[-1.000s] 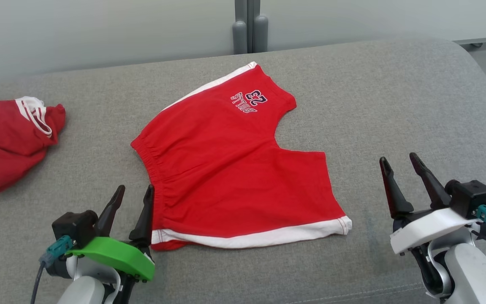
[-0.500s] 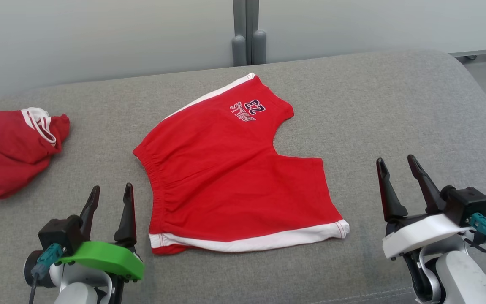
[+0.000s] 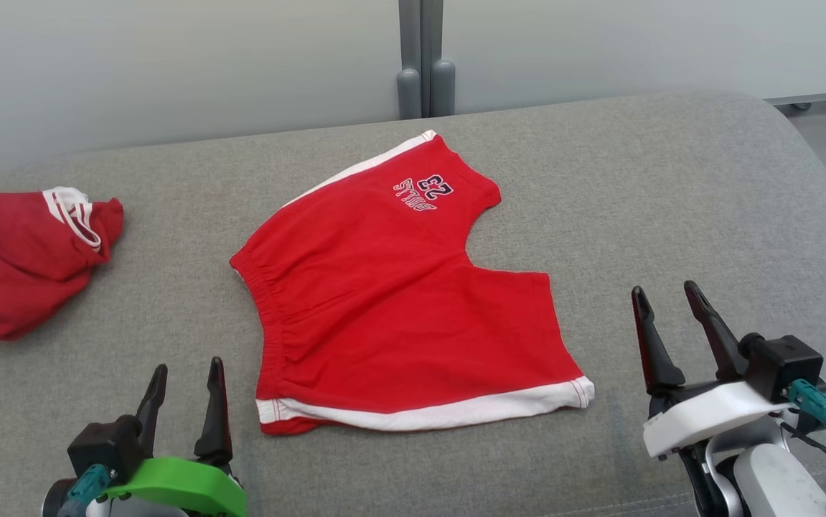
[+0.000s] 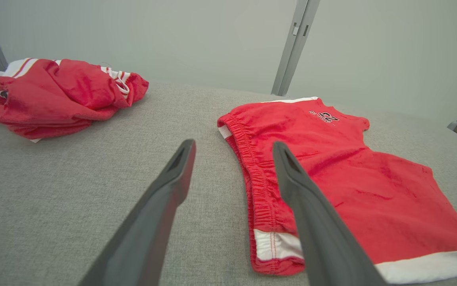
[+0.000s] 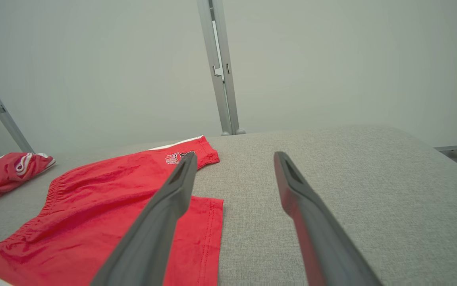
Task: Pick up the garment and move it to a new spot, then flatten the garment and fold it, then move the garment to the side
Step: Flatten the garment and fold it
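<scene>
The garment (image 3: 398, 301) is a pair of red shorts with white trim and a "23" print, lying spread flat in the middle of the grey padded surface (image 3: 671, 187). My left gripper (image 3: 189, 365) stands open at the lower left, a little left of the shorts' near waistband corner and apart from it. In the left wrist view that gripper (image 4: 234, 143) points past the elastic waistband of the garment (image 4: 351, 182). At the lower right, my right gripper (image 3: 664, 289) is open and empty, right of the near leg hem. Its own view has the gripper (image 5: 235, 153) over bare grey cloth beside the garment (image 5: 105, 198).
A second red garment with white stripes (image 3: 25, 251) lies crumpled at the far left, also seen as a crumpled heap (image 4: 57, 93) from the left wrist. A grey post (image 3: 423, 72) stands behind the surface against a pale wall. The surface rounds off at the right edge.
My left gripper has drawn back from the shorts' near waistband corner, down and left in the head view. The right gripper has kept about the same height. The head camera has shifted a little.
</scene>
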You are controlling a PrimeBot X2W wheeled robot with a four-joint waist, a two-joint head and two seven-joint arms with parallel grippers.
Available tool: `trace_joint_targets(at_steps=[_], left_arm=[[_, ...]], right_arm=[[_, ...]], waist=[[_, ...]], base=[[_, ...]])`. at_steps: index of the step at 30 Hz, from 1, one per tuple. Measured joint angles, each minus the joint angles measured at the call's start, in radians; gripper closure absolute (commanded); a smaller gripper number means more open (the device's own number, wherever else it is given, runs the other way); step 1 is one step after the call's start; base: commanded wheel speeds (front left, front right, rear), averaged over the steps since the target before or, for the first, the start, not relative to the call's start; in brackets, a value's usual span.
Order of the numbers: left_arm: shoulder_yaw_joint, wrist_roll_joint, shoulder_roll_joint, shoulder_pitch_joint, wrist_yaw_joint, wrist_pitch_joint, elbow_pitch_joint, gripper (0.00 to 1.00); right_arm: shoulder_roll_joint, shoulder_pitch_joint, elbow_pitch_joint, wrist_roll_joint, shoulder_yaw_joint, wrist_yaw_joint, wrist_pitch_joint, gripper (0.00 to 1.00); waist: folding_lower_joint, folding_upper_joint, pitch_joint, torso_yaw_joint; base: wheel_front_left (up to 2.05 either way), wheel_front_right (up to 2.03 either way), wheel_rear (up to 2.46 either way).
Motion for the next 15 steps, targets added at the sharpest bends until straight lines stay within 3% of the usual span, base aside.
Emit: trace_joint_targets(at_steps=[15], left_arm=[[0.028,0.043,-0.021,0.040,0.001,0.000,-0.051,0.00]], right_arm=[[0.004,0.023,-0.004,-0.009,-0.013,0.000,0.000,0.00]], waist=[[0.0000,0.0000,0.004,0.004]], base=[[0.00,0.00,0.00]])
